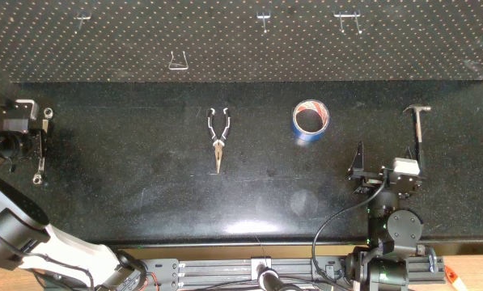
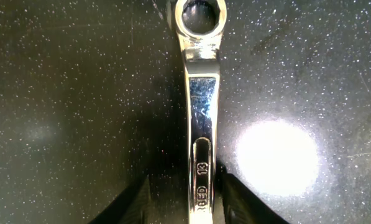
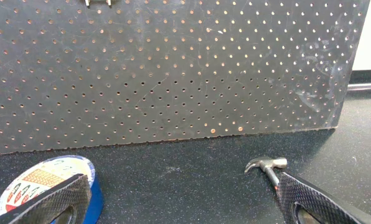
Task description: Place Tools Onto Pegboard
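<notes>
— Why is the left pincer [image 2: 185, 182] spread astride the wrench [image 2: 201, 112]?
— To take its shank, I'd judge; it lies flat at the bench [image 1: 128, 186] left end. The right pincer [image 3: 182, 180] gapes empty, facing the pegboard [image 3: 173, 74].

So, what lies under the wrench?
Bare black table shows around the wrench, which lies flat on it. The strip beneath is covered by the wrench itself. The middle of its shank sits inside the open left gripper.
</notes>
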